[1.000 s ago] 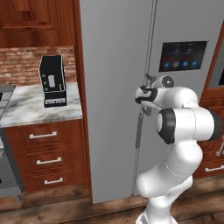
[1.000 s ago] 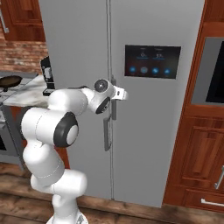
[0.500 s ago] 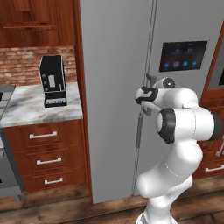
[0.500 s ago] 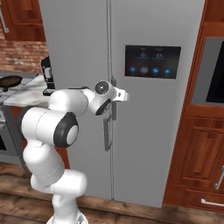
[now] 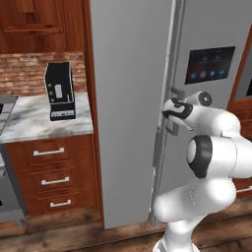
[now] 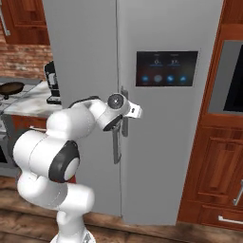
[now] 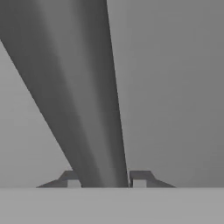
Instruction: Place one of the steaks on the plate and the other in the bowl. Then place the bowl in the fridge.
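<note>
The tall light-grey fridge (image 5: 128, 98) (image 6: 161, 156) stands straight ahead with its right door slightly open. My gripper (image 5: 167, 111) (image 6: 121, 121) is at the vertical door handle (image 5: 173, 129) by the seam between the doors. The hand view has the grey handle bar (image 7: 83, 96) running between the two fingertips, and the gripper (image 7: 105, 178) is shut on it. The steaks, the plate and the bowl are out of view.
A marble counter (image 5: 29, 120) with a black coffee machine (image 5: 59, 91) sits left of the fridge, above wooden drawers (image 5: 49, 172). A small frying pan (image 6: 12, 87) rests further left. Wooden cabinets (image 6: 218, 156) flank the fridge on the right.
The fingers have closed around the fridge door handle. The arm has pulled back and the right fridge door has started to open.
</note>
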Motion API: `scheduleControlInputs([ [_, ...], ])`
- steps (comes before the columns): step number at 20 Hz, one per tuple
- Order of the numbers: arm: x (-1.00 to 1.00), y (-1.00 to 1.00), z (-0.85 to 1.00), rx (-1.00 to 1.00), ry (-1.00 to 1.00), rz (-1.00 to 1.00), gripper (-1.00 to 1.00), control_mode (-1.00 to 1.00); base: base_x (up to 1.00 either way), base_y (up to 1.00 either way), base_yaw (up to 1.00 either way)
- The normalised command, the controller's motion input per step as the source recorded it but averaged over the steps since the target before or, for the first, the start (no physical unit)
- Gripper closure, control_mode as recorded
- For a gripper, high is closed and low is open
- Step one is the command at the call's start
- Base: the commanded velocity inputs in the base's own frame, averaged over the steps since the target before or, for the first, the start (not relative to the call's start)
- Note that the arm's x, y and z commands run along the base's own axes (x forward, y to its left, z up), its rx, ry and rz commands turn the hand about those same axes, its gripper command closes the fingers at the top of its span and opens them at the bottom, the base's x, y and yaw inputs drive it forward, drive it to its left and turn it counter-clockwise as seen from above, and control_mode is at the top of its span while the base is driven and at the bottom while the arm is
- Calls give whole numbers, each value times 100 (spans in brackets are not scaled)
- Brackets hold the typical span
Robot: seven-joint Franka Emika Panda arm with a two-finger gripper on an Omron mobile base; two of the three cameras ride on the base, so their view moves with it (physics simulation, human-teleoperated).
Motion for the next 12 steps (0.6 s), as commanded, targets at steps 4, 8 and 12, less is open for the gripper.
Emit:
scheduleControlInputs([
  [4, -96, -71, 66, 12, 4, 0, 100, -100, 0, 0, 0],
  [8, -100, -84, 69, 13, 1, 0, 100, -100, 0, 0, 0],
  [12, -97, -76, 69, 11, 0, 0, 100, -100, 0, 0, 0],
])
